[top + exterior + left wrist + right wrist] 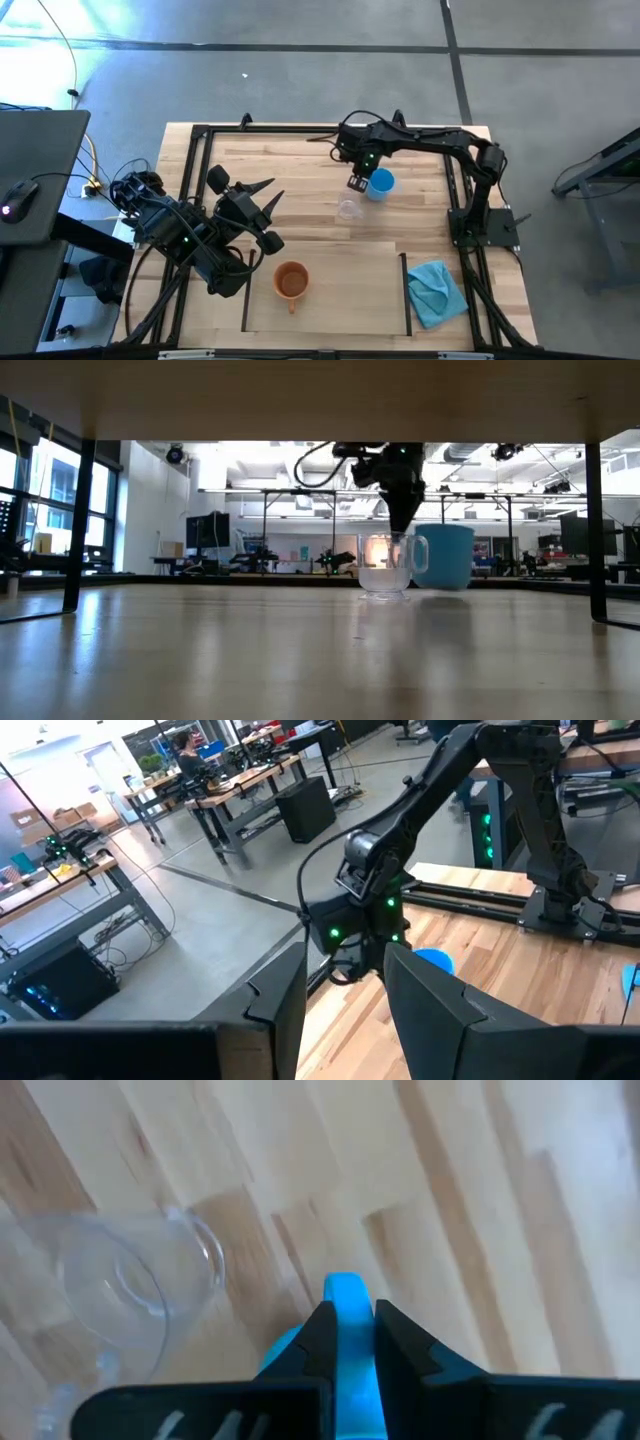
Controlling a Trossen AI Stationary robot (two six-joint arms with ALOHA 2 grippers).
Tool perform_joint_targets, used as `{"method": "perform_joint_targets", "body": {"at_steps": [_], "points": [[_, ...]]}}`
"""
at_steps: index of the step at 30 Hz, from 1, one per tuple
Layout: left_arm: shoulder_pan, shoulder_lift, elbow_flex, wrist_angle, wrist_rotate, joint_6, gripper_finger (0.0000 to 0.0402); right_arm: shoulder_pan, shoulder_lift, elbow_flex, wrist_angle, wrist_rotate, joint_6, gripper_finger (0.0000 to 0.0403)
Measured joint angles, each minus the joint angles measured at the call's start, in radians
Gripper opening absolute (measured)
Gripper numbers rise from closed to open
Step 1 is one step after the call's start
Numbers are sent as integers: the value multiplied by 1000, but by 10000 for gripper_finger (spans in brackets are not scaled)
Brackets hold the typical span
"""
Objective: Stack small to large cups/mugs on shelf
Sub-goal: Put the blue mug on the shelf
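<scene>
Right gripper: your right gripper (357, 184) hangs over the far-middle of the table, fingers (318, 1342) pinched onto the handle of the blue mug (380, 184) (the right wrist view shows a strip of blue handle squeezed between the two dark tips).

Blue mug: it sits upright, just to the right of that gripper in the high view; whether it is clear of the tabletop you cannot tell from these views.

Glass cup: the clear glass cup (348, 209) stands just beside the blue mug, on its near-left side and nearly under the gripper; in the low view it (385, 565) overlaps the front of the mug (447, 556).

Orange mug: the orange mug (291, 281) stands upright on the shelf (350, 290), toward its left part, handle pointing to the near edge, well apart from your right gripper.

Left gripper: your left gripper (262, 198) waits over the table's left side, fingers spread with nothing between them, near the shelf's left strip.

Cloth: a teal cloth (436, 291) lies just beyond the shelf's right strip.
</scene>
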Motion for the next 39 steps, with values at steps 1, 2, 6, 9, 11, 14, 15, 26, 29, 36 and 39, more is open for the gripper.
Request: {"method": "perform_joint_targets", "body": {"at_steps": [1,2,6,9,11,14,15,26,29,36,39], "points": [[0,0,0,0,0,0,124,-2,0,10,3,1,-5,16],[0,0,0,0,0,0,124,-5,0,20,4,1,-8,16],[0,0,0,0,0,-4,124,-7,0,36,5,-8,-18,16],[0,0,0,0,0,-9,124,-2,0,18,2,-27,-37,16],[0,0,0,0,0,-9,124,4,4,4,-10,-32,-50,16],[0,0,0,0,0,-9,124,13,6,-9,-29,-35,-74,16],[0,0,0,0,0,-9,124,15,6,-12,-26,-36,-80,16],[0,0,0,0,0,-9,124,20,5,-15,-61,-46,-141,16],[0,0,0,0,1,-9,124,19,6,-15,-61,-46,-121,25],[0,0,0,0,1,-9,124,18,5,-15,-60,-49,-118,71],[0,0,0,0,1,-9,124,18,5,-15,-56,-49,-118,77]]}}
